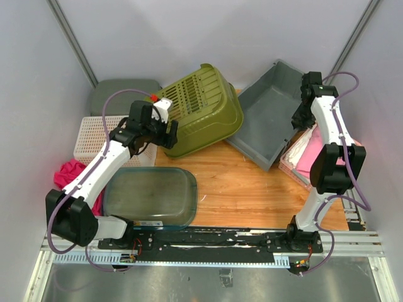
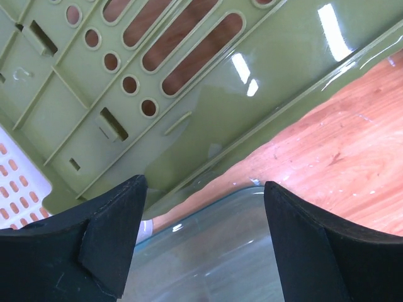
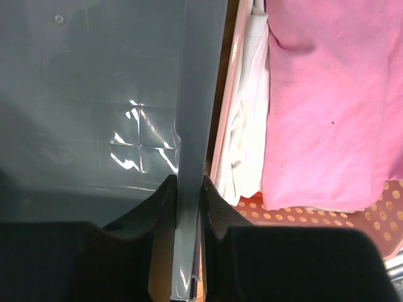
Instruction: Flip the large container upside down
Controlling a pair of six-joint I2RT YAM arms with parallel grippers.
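lg grey container [image 1: 267, 113] upper right of frame, tilted on wooden desk [image 1: 252, 189], side wall clamped in R jaws | L jaws spread wide, gripping nothing, by olive basket [image 1: 201, 110] upper ctr | white enclosure walls [image 1: 189, 31] all round, metal rail [image 1: 220, 239] along btm

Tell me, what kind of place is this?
Likely a robot lab cell: white walls enclose a wooden table, the left arm and right arm share a metal rail, with a grey bin and green basket.
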